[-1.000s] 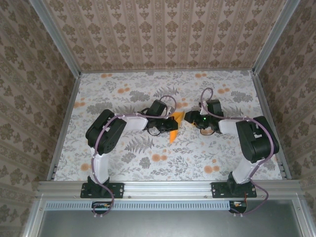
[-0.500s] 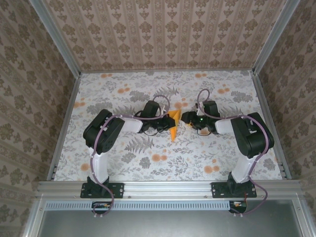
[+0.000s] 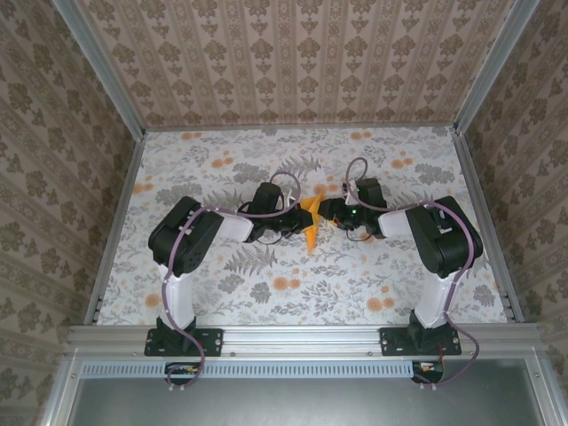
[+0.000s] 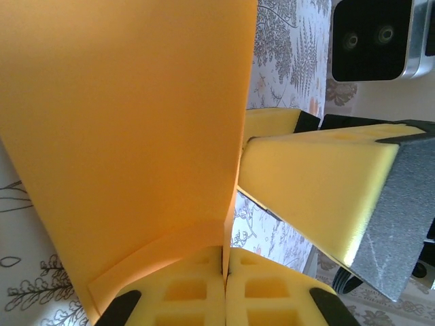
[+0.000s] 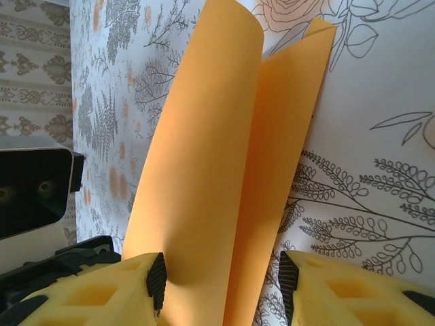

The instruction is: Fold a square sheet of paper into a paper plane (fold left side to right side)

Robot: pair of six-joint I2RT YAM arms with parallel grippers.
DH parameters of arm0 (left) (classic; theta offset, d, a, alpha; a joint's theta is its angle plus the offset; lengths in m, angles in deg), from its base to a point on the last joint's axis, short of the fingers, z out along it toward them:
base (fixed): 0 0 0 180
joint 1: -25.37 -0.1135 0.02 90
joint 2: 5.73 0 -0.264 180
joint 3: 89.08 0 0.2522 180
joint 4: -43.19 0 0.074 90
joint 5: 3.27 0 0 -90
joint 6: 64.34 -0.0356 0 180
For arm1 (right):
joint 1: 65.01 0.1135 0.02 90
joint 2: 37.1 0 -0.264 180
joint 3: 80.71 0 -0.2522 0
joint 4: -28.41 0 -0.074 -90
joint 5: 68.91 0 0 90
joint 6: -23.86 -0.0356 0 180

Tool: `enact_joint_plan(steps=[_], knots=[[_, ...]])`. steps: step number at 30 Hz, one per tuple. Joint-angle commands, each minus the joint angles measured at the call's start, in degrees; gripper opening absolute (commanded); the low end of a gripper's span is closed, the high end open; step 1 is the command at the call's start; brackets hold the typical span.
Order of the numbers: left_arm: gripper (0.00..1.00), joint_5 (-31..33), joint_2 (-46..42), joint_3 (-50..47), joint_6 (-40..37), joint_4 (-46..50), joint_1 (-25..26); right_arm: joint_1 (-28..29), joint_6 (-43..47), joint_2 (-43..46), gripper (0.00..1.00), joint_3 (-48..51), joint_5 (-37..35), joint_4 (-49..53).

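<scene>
The sheet of paper [image 3: 310, 232] sits at the middle of the flower-patterned worktop [image 3: 222, 169], between the two hands and bent over on itself rather than lying flat. From above it reads as a slim orange strip whose long axis runs far to near with a slight lean. Its broader end is towards the far side and its narrow tip points near. The left hand [image 3: 295, 222] comes in from the left and the right hand [image 3: 327, 211] from the right, so the strip stands crosswise between them. In the left wrist view the left hand [image 4: 224, 288] has its yellow foam pads pressed together, pinching the lower edge of the sheet [image 4: 136, 136], which rises as one broad smooth face. One foam finger [image 4: 319, 183] of the right hand reaches in just beside that face. In the right wrist view the sheet [image 5: 204, 170] is a loose rounded fold of two layers, uncreased, stretching away from the camera. The right hand [image 5: 221, 292] is spread, one pad on each side of the fold; the left-side pad touches the paper and the other stands just off it.
</scene>
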Motion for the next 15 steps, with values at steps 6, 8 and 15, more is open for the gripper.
enact_joint_plan(steps=[6, 8, 15], knots=[[0.06, -1.0, -0.3, -0.7, 0.8, -1.8, -0.5, 0.5, -1.1, -2.5, 0.46, -2.5, -0.8, 1.5], [0.06, -0.9, -0.3, -0.7, 0.7, -1.7, -0.4, 0.7, -1.1, -2.9, 0.45, -3.1, -1.1, 2.4], [0.10, -0.9, 0.2, -0.5, 0.6, -1.3, -0.4, 1.1, 0.0, -3.7, 0.42, -5.0, -2.5, 7.9]])
